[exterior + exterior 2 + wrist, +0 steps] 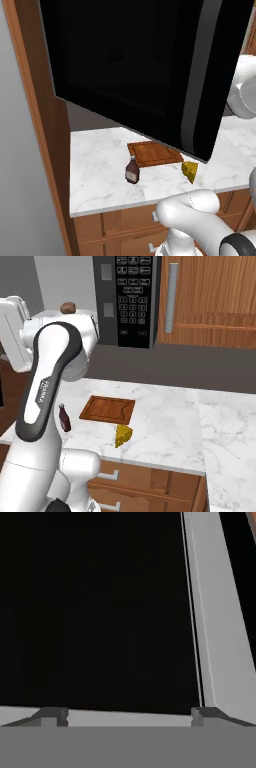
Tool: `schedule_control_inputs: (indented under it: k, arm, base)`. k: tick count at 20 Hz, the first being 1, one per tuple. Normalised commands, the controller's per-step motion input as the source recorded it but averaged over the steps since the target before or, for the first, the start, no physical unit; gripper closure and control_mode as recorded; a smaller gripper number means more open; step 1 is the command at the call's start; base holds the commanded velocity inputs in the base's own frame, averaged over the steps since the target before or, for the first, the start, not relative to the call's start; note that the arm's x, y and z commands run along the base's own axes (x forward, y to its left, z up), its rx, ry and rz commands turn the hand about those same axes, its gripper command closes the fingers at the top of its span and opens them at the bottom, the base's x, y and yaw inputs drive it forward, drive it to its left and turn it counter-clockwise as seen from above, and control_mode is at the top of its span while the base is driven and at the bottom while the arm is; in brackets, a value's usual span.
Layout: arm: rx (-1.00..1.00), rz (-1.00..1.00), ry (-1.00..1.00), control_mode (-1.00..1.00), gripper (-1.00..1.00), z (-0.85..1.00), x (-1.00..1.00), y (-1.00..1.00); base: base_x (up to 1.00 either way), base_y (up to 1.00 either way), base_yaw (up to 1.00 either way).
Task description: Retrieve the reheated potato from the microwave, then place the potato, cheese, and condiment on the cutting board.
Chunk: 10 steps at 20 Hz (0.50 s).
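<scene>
The black microwave's dark glass door (135, 65) stands swung open over the counter, and its black keypad panel (132, 301) faces me. A small brown potato (68, 307) peeks out above my arm, left of the keypad. In the hand view my gripper (129, 717) is open, its fingertips (50, 716) wide apart with nothing between them, close to the dark door glass and a grey strip (215, 622). On the marble counter lie the reddish-brown cutting board (154, 153) (107, 409), the dark condiment bottle (132, 170) (64, 418) upright by its left front corner, and the yellow cheese wedge (190, 171) (123, 435) in front of it.
A wooden cabinet door with a grey bar handle (171, 298) hangs right of the microwave. A tall wooden side panel (40, 125) bounds the counter on the left. Drawers (150, 481) sit below the counter's front edge. My white arm (50, 386) blocks the microwave's opening.
</scene>
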Motion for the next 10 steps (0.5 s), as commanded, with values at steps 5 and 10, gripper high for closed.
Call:
schedule_control_inputs:
  k: [5, 10]
  arm:
    - [0.0, 0.07, 0.01, -1.0, -1.0, -0.05, -0.22, 0.65]
    - [0.01, 0.01, 0.04, -1.0, -1.0, -0.08, -0.01, 0.62]
  base:
    - [0.0, 0.0, 0.0]
    - [0.0, 0.0, 0.0]
